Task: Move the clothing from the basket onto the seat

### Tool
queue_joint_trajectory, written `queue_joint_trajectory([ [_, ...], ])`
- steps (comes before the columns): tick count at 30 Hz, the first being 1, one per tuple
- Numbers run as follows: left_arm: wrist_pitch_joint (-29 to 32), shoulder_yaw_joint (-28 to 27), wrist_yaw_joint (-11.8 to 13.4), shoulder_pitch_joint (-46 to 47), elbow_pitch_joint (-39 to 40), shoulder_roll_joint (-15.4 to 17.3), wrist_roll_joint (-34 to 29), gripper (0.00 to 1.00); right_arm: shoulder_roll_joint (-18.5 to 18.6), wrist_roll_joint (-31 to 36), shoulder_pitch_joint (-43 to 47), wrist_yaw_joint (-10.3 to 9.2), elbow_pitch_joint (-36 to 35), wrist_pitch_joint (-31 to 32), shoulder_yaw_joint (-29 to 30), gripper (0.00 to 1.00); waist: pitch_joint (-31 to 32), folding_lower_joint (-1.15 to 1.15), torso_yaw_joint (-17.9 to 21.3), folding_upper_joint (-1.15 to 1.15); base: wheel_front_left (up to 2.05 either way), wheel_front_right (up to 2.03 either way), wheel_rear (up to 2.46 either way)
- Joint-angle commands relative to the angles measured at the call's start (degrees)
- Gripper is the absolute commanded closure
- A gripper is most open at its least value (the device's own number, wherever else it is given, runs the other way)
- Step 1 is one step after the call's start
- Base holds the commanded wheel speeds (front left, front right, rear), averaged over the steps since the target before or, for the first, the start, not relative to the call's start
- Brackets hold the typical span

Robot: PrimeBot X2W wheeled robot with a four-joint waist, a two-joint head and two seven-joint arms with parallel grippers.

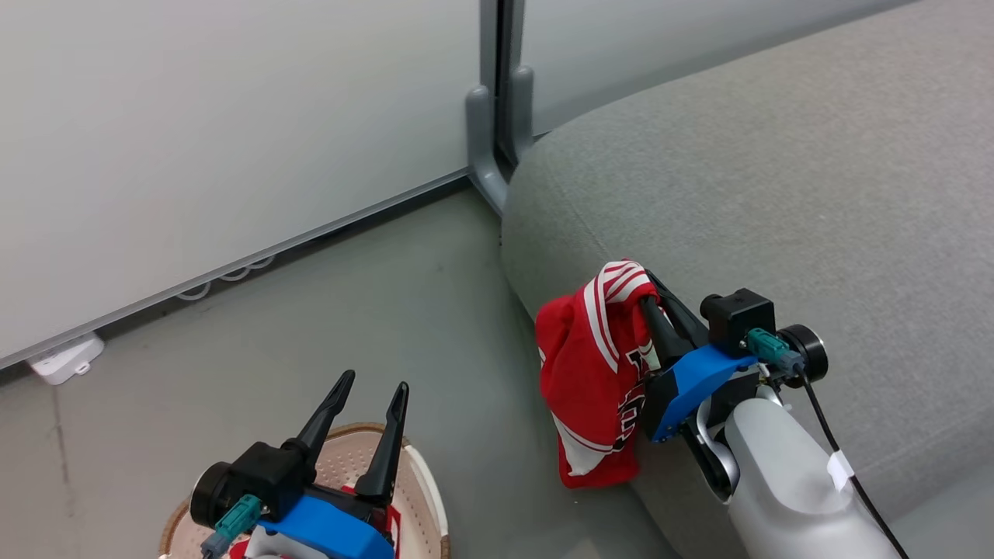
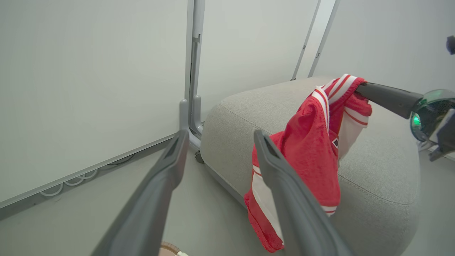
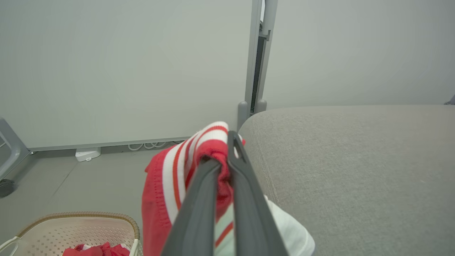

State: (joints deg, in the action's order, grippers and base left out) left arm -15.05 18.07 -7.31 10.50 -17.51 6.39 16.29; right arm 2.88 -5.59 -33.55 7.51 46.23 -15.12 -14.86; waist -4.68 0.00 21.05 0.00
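My right gripper is shut on a red jersey with white stripes, which hangs from the fingertips over the rounded edge of the light grey sofa. In the right wrist view the striped collar of the jersey is pinched between the fingers, beside the sofa. My left gripper is open and empty above the cream basket. More red clothing lies in the basket. The left wrist view shows the hanging jersey against the sofa.
White wall panels with a grey post stand behind the sofa's corner. A white power box and cable loops lie along the wall base. Grey floor lies between the basket and the sofa.
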Motion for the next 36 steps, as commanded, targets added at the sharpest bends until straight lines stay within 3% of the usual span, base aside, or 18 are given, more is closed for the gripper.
queue_joint_trajectory([
  [1,-0.19,-0.19,-0.22,0.55,0.16,0.50,-0.31,0.00,0.00,-0.35,0.00,-0.05,-0.35,-0.04,-0.03,1.00,-1.15,0.00,3.37,0.00,0.00,0.00,0.00],
  [9,-0.18,1.00,-0.25,1.25,0.10,1.34,0.08,0.00,-0.02,-0.63,1.17,-0.05,-1.05,-0.04,0.90,1.00,-1.88,0.00,8.35,0.00,0.00,0.00,0.00],
  [17,-0.19,1.58,-0.26,1.61,0.31,1.74,0.18,0.00,-0.01,-0.89,1.40,-0.04,-1.43,-0.04,1.20,1.00,-2.31,0.00,9.49,0.00,0.00,0.00,0.00],
  [25,-0.19,1.91,-0.27,2.31,0.18,2.16,0.36,0.00,0.00,-1.40,-0.10,-0.05,-1.49,-0.04,2.65,1.00,-3.68,0.00,8.54,0.00,0.00,0.00,0.00],
  [31,-0.19,1.99,-0.27,3.66,0.76,3.41,-0.27,0.00,0.10,2.22,-7.69,-0.04,-1.47,0.64,9.72,1.00,-7.34,0.00,6.96,0.00,0.00,0.00,0.00],
  [36,-0.19,4.47,-0.26,7.29,1.31,5.08,-0.60,0.00,6.07,7.02,-16.36,-0.07,-2.16,4.02,15.47,1.00,-12.55,0.00,3.52,0.00,0.00,0.00,0.00],
])
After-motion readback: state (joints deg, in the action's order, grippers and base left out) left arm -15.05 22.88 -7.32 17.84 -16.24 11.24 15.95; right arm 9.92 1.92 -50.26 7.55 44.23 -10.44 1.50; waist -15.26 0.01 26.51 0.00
